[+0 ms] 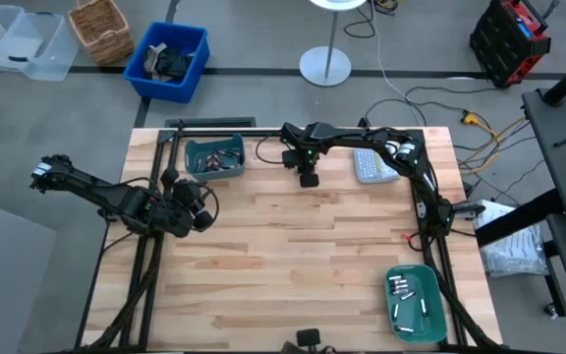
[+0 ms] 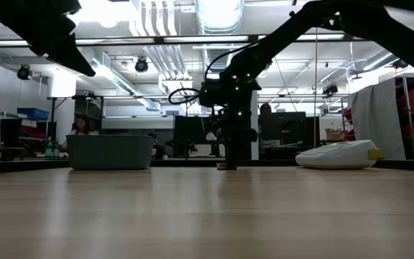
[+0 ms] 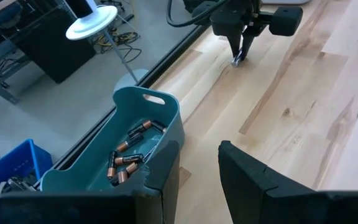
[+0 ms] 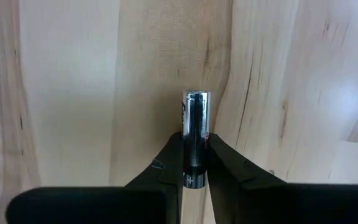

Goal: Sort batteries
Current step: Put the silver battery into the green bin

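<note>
My right gripper (image 1: 309, 180) stands over the far middle of the table, fingers down at the wood (image 2: 226, 165), shut on a silvery-black battery (image 4: 196, 124). A teal bin (image 1: 214, 157) at the far left holds several coppery-brown and dark batteries (image 3: 126, 158). Another teal bin (image 1: 416, 303) at the near right holds several silvery-white batteries (image 1: 401, 290). My left gripper (image 3: 197, 180) hovers open over the left side of the table (image 1: 190, 206), near the far-left bin, with nothing between its fingers. My right gripper pinches the battery's two long sides near one end (image 4: 196, 168) between its two fingers (image 4: 166, 165). The fingers come from above, pointing steeply down. The battery lies level at the tabletop, with one end sticking out past the fingertips.
A grey-white label maker (image 1: 373, 165) lies at the far right, close to the right arm. Bare wood stretches across the middle and near side of the table (image 1: 293, 275). Beyond the far edge stand a blue crate (image 1: 170, 59) and a white lamp base (image 1: 324, 66).
</note>
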Robot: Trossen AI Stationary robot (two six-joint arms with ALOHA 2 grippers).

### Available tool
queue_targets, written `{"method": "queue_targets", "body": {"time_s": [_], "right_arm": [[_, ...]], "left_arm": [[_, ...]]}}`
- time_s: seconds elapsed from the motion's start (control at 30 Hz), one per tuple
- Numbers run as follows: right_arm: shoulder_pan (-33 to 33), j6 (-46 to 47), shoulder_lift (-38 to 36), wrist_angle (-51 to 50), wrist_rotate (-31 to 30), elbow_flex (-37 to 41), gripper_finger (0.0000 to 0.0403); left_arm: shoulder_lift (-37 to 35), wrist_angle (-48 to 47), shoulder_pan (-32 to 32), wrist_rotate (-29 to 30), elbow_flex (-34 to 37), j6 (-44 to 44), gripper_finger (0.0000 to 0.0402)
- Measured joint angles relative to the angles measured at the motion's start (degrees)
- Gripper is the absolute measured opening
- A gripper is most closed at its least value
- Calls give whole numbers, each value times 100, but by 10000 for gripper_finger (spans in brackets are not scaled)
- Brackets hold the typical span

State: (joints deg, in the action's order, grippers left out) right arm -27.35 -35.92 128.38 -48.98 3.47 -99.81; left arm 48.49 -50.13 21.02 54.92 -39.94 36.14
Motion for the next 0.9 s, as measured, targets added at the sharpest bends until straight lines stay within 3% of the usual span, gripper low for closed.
{"method": "queue_targets", "body": {"time_s": [0.2,0.43,0.6,0.73,0.9], "right_arm": [[13,146,-212,-122,-29,-104,37],[63,351,-885,-1185,65,-422,36],[193,804,-1479,-2086,622,-409,36],[538,1349,-2395,-2840,1242,-168,36],[1666,2348,-3936,-3048,1257,829,35]], "left_arm": [[0,-2,0,0,0,-2,93],[7,-4,0,0,0,-7,93],[7,-2,0,0,0,-17,93],[9,21,0,0,0,-20,93],[33,112,0,-2,0,-20,93]]}}
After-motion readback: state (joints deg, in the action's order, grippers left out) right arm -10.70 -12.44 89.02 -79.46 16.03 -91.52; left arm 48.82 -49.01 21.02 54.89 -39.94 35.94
